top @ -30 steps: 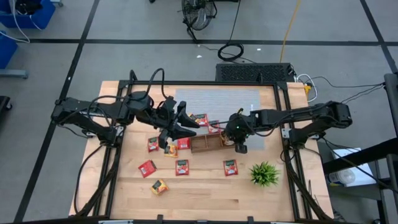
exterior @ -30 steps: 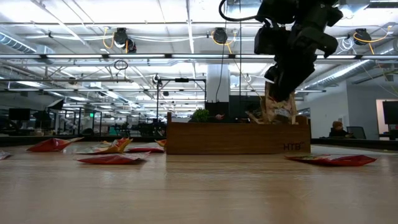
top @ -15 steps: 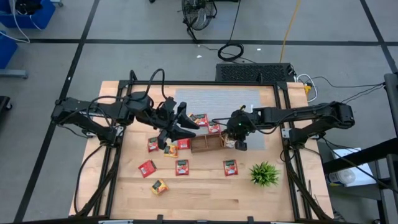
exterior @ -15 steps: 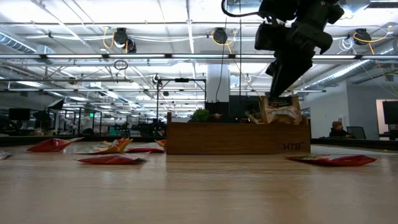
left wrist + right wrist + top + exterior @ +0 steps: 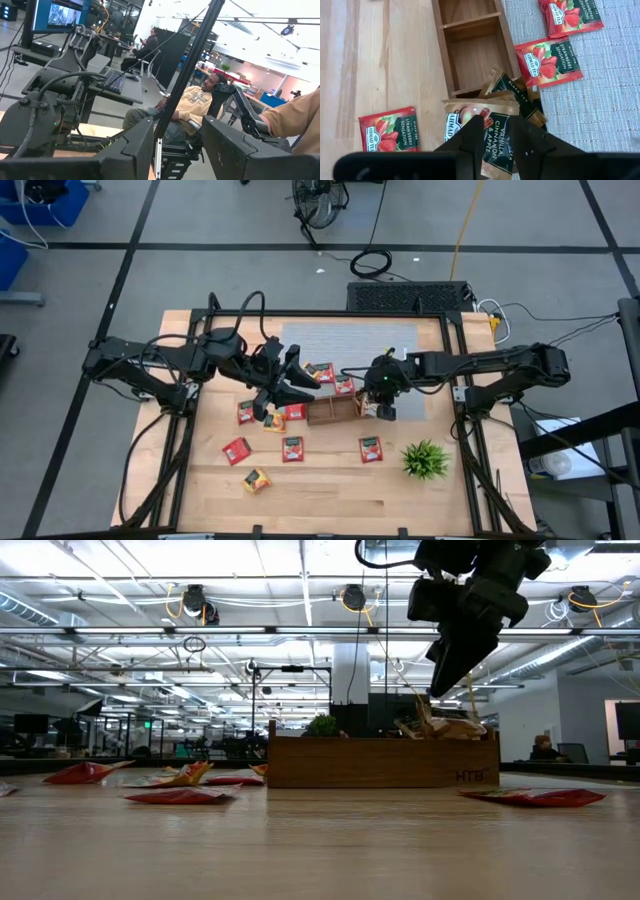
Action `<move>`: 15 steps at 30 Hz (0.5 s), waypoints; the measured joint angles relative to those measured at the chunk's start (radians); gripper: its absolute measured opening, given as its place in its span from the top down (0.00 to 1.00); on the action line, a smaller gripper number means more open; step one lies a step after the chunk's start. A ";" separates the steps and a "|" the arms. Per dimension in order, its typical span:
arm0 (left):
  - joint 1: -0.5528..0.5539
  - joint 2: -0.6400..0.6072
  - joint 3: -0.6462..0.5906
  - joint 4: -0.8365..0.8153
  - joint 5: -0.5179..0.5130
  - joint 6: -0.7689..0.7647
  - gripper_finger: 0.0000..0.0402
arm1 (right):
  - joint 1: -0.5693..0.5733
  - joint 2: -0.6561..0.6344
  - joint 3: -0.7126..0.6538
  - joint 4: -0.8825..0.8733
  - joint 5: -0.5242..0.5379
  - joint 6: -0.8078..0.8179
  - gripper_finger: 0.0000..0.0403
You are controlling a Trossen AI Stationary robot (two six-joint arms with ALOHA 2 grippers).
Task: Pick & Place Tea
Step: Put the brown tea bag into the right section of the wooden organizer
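Note:
My right gripper [image 5: 383, 408] hangs open just above the right end of the brown wooden tray [image 5: 333, 412], and touches nothing. A pale sachet with a green label [image 5: 495, 117] lies below its fingers on other sachets [image 5: 512, 90] in the tray's right compartment. That pile pokes above the tray rim [image 5: 440, 725]. Red sachets [image 5: 292, 448] and orange-yellow ones [image 5: 256, 479] lie flat on the table around the tray. My left gripper [image 5: 283, 388] is open and waits left of the tray, raised.
A spiky green plant [image 5: 425, 459] stands near the table's right near corner. Two red sachets [image 5: 547, 62] lie on the grey mat [image 5: 350, 340] beside the tray. The tray's middle and left compartments [image 5: 470, 50] show bare wood. Bare wood lies along the near edge [image 5: 330, 510].
My right gripper has let go of the pale sachet and risen a little over the tray's right end. The sachet was first held upright over the right compartment, then tipped over flat onto the sachets there.

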 joint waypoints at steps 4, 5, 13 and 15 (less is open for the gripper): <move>0.000 0.000 0.000 0.000 0.000 0.000 0.58 | 0.000 -0.006 0.000 0.000 0.026 0.002 0.78; 0.000 0.000 0.000 0.000 0.000 0.000 0.58 | 0.000 -0.012 0.001 0.000 0.022 0.009 0.77; 0.000 0.000 0.000 -0.001 0.000 0.000 0.58 | 0.084 -0.073 0.009 -0.005 0.019 0.073 0.78; 0.000 0.000 0.000 -0.001 0.000 0.001 0.58 | 0.118 -0.066 0.005 -0.016 0.019 0.066 0.78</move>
